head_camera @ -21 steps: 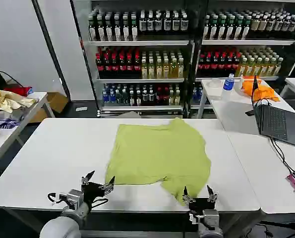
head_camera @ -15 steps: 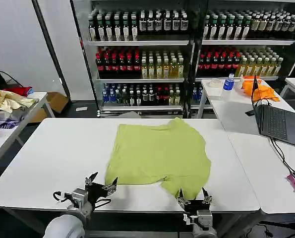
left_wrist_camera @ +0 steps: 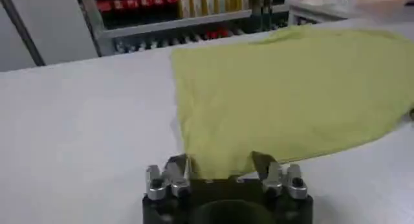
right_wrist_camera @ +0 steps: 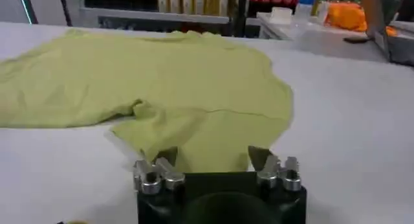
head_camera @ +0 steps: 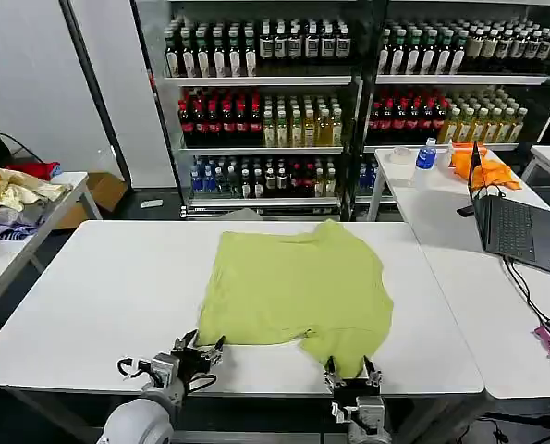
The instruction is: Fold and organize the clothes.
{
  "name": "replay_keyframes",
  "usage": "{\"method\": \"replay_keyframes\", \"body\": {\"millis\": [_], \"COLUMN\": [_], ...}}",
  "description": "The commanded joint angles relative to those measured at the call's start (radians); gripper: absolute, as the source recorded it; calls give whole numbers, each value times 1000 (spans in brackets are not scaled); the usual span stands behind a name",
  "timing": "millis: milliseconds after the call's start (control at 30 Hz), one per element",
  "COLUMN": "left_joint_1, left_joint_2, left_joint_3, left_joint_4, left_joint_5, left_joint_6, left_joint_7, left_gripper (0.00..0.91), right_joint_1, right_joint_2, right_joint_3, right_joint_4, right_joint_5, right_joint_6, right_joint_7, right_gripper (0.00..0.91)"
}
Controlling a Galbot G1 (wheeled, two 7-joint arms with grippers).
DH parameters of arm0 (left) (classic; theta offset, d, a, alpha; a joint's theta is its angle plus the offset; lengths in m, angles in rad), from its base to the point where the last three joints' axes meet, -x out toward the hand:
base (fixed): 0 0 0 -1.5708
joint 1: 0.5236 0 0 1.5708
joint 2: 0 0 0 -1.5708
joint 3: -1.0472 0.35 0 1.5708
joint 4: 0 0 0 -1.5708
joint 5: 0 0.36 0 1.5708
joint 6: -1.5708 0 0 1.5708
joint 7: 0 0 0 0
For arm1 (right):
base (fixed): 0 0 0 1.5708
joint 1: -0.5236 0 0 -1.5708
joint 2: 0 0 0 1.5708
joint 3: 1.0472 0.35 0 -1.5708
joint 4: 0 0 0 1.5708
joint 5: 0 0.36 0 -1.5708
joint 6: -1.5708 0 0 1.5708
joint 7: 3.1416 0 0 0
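Left gripper: metal, dark body, jaws spread; near-left corner of the T-shirt just ahead of the tips, cloth edge between them in the left wrist view.

T-shirt: lime cotton, soft, lightly creased, lying flat in a rough rectangle on the smooth white table.

Right gripper: same build, jaws spread; the shirt's rounded near-right lobe lies between the tips.

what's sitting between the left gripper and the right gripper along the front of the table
In the head view, bare white table and the lime T-shirt's near hem lie between the open left gripper and open right gripper.
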Motion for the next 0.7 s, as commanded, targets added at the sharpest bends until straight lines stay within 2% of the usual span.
{"method": "replay_keyframes", "body": {"millis": [33, 400, 700], "left_joint_1": [3, 44, 146], "left_joint_2": [-6, -6, 2], "left_joint_3": [7, -13, -74], "left_joint_4": [23, -16, -175], "left_joint_5": [-3, -26, -20], "left_joint_6": [9, 6, 8], "left_joint_7": [2, 15, 17], "left_gripper": [20, 20, 20], "right_joint_1": [-13, -43, -137], "right_joint_2": [2, -3, -33], "right_joint_3": [-6, 5, 29], "right_joint_4": [-7, 21, 177], "right_joint_5": [37, 67, 36], "right_joint_6": [-14, -7, 20], "right_joint_7": [8, 7, -4], "right_gripper": [0, 0, 0]}}
